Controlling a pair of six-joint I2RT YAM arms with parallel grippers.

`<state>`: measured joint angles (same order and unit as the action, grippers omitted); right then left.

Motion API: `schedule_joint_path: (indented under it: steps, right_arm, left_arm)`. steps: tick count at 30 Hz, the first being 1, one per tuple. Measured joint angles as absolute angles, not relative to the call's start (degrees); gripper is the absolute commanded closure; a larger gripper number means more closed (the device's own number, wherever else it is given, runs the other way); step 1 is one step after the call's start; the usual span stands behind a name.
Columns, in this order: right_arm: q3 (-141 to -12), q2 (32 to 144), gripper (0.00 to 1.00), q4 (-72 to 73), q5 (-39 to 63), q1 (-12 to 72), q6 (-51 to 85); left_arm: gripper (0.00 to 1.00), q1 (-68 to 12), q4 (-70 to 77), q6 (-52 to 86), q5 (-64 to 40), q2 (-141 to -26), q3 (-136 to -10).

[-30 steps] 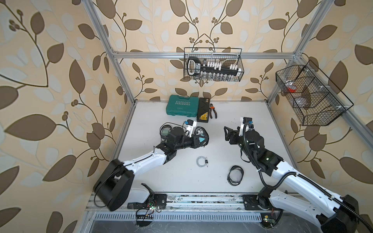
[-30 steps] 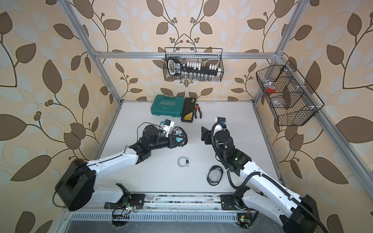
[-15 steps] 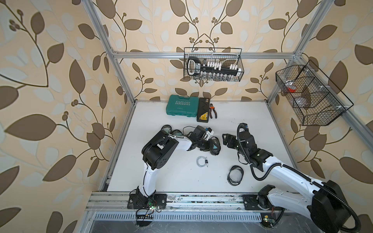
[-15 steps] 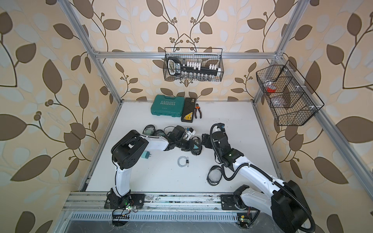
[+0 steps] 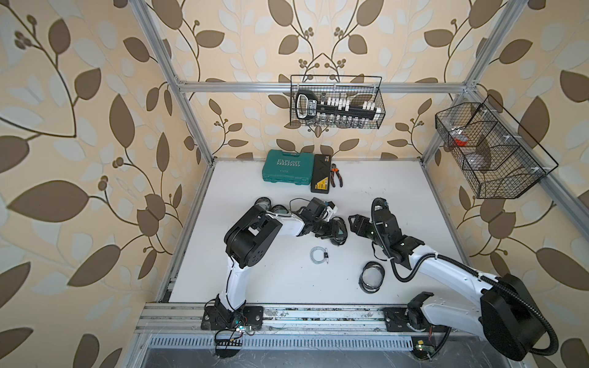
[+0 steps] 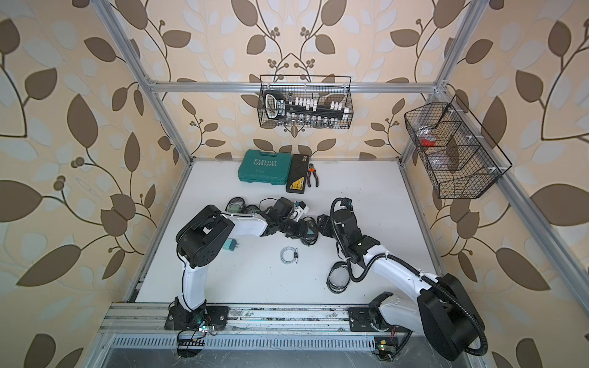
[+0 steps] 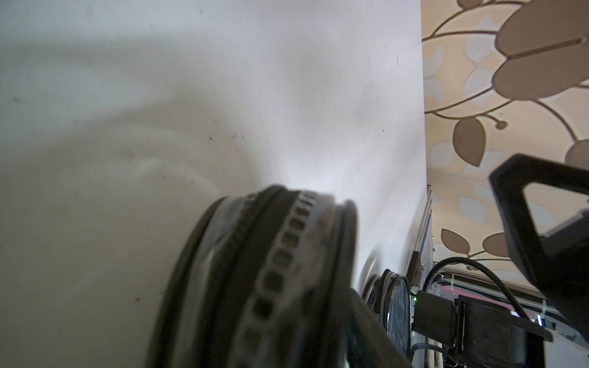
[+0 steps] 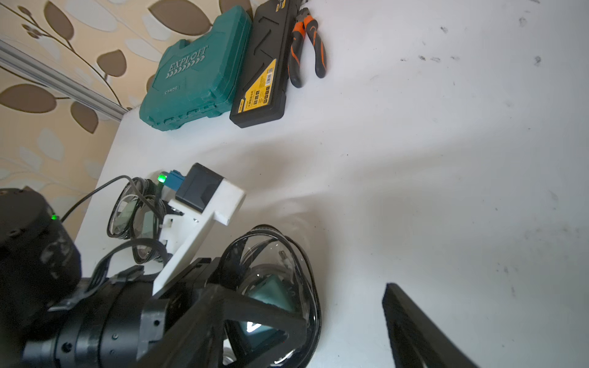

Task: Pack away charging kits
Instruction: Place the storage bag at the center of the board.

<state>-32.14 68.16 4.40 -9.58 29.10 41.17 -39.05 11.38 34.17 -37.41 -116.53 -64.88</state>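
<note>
pouch (image 8: 287,255) stands on its rim on the table (image 5: 382,191), right at the tip of the left gripper (image 5: 335,229); one left finger (image 8: 255,313) crosses its clear face. whether those jaws clamp the pouch or merely flank it, cannot tell. teal adapter (image 8: 271,290) sits inside, seen through the clear wall. right gripper (image 5: 354,225) faces the pouch from the opposite side, jaws apart and empty, one right finger (image 8: 411,321) off to the side with bare table between it and the pouch. key relation: pouch lies straight ahead of the right gripper, just beside its tips, not touching; left is the nearer. the oval's long axis appears to run crosswise to the line joining the two grippers, flat face turned toward the right one. judgement: right must advance along that line, jaws straddling the rim. loose grey cable coil (image 5: 318,255) lies near the left gripper, on the side toward the arm bases.
</note>
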Motion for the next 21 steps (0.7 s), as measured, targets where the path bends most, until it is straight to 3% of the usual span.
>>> schedule_joint_path:
  steps: [4,5,6,21]
  right_arm:
    - [-31.6,69.2,0.35,5.1,-9.3,29.0,41.8]
    - [-31.5,69.6,0.35,5.3,-9.1,28.9,41.8]
    - [-31.4,70.1,0.36,5.4,-9.0,28.8,42.0]
    - [-30.8,76.4,0.4,9.2,-4.8,28.0,43.3]
  left_arm:
    - [0.3,-39.0,10.8,33.4,-36.7,-115.9,-65.0]
    - [0.05,-39.0,10.7,33.3,-36.7,-115.8,-65.0]
    - [0.01,-39.0,11.1,33.2,-37.0,-115.7,-64.9]
    - [0.07,-36.6,13.3,34.8,-32.2,-110.7,-59.4]
